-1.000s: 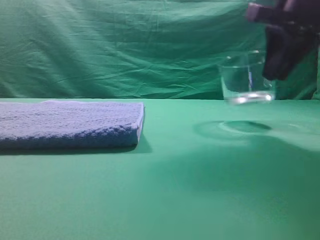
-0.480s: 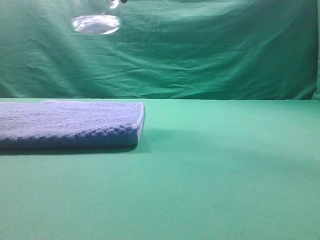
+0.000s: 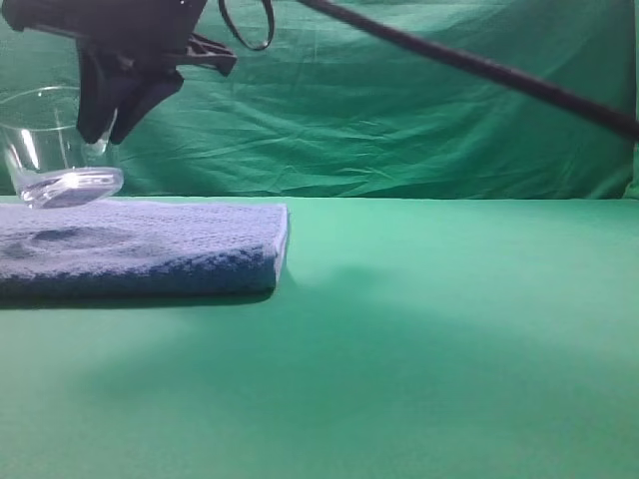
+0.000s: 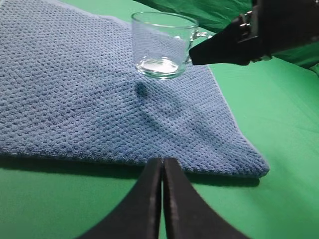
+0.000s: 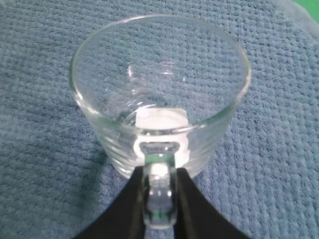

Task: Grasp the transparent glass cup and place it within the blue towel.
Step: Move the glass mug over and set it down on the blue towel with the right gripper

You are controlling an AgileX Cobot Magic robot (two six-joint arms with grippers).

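Observation:
The transparent glass cup (image 3: pixel 50 150) hangs upright just above the left part of the blue towel (image 3: pixel 180 244), casting a shadow on it. My right gripper (image 3: pixel 97 128) reaches across from the right and is shut on the cup's handle (image 5: pixel 159 191). In the right wrist view the cup (image 5: pixel 159 84) is held over the towel (image 5: pixel 279 124), with my gripper (image 5: pixel 159 186) clamping the handle from both sides. In the left wrist view the cup (image 4: pixel 162 47) hovers over the towel (image 4: pixel 75 109), with the right gripper (image 4: pixel 195 56) beside it. My left gripper (image 4: pixel 162 161) is shut and empty, low before the towel's near edge.
A green cloth covers the table (image 3: pixel 449 329) and hangs as a backdrop (image 3: pixel 399 110). The right arm's long dark link (image 3: pixel 479 68) crosses the upper scene from the right edge. A cable loop (image 3: pixel 248 25) hangs by the gripper.
The right gripper has carried the cup from the right side of the table, high across the scene, and down to just above the left part of the towel.

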